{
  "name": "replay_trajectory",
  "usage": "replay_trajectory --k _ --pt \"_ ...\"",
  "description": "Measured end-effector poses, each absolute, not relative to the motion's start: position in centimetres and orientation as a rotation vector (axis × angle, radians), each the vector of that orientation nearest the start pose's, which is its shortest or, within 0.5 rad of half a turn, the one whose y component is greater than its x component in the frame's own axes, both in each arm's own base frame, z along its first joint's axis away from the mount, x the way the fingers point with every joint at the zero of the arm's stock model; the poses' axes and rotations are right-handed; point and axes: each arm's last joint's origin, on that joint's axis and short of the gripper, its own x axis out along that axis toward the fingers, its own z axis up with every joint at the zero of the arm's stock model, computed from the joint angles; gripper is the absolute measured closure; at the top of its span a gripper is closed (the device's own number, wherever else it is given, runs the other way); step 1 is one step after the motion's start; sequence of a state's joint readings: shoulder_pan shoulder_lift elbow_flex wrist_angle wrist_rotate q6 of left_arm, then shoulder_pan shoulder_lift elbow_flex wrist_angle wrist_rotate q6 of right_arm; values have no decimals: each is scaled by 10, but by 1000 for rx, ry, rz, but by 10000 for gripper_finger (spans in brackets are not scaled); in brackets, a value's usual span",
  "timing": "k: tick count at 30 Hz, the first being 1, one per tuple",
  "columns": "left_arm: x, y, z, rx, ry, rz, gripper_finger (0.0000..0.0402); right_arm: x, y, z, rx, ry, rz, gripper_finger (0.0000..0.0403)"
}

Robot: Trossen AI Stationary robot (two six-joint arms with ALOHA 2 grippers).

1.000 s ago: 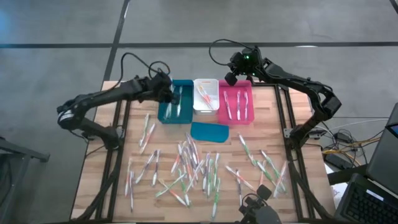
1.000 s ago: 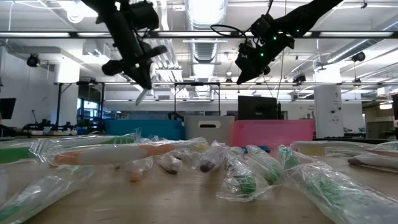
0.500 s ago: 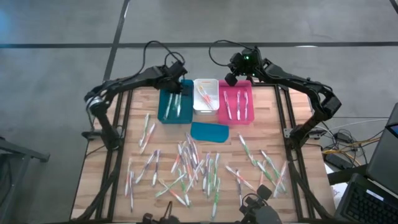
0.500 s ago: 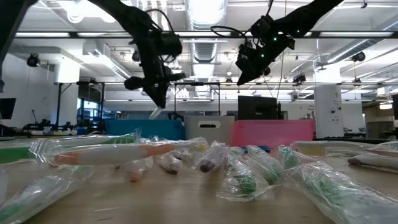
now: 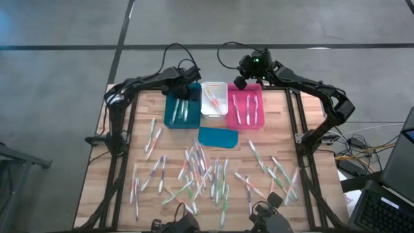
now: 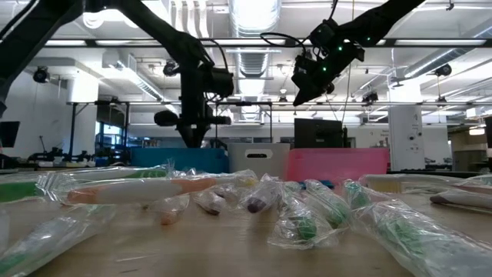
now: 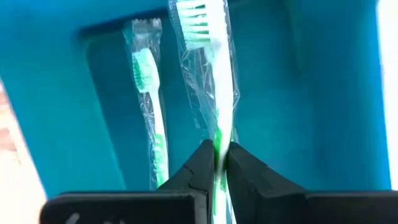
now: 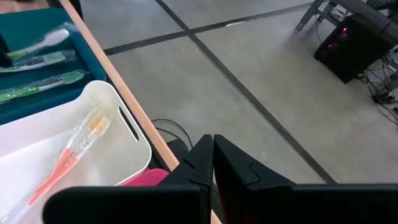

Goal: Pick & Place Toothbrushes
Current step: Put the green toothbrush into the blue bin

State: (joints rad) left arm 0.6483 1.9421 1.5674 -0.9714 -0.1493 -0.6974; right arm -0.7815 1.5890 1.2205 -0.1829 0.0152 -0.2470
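The left gripper pinches a wrapped green toothbrush between its fingers, bristle end hanging into the teal bin; its handle end is hidden. Beyond, the right gripper, shut and empty, hovers behind the pink bin.

— From above we are looking straight down on the whole table, with the teal bin, white bin and pink bin along its far edge.

— And low down we are sitting at table height, looking level across it into the room; those same three bins are showing there too.

— On the left wrist we are hovering close over the teal bin's inside.

— On the right wrist we are looking past the white bin toward the floor.
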Motion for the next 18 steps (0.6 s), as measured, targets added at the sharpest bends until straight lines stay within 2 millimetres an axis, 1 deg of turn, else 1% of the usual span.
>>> replay_trajectory --k 13,18 --pt "312 243 193 -912 1139 1150 369 253 -252 284 -16 617 -704 394" --pt "311 243 191 -910 1146 1149 362 253 -252 283 -16 618 -703 394"
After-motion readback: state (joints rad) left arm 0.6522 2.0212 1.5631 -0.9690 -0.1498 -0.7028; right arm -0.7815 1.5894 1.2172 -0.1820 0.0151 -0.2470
